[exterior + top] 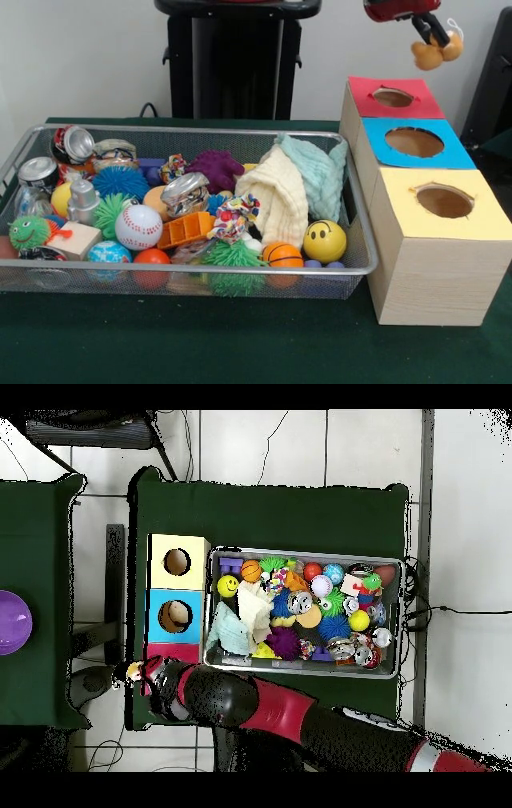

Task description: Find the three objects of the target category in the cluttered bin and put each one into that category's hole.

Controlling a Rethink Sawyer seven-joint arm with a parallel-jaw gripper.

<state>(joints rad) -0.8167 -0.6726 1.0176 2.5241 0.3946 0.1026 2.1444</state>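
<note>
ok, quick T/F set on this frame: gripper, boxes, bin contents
1. The gripper is holding a tan, rounded object in the air above the red-topped box. True.
2. The three boxes run red, blue, yellow from the robot's side toward the camera in the front view. True: blue-topped box sits in the middle, yellow-topped box nearest the camera.
3. The yellow smiley ball sits in the yellow box's hole. False: it lies in the wire bin, at the end next to the boxes.
4. The cloths are in the boxes. False: the cream cloth and mint cloth lie in the bin.
5. A baseball lies in the bin. True.
</note>
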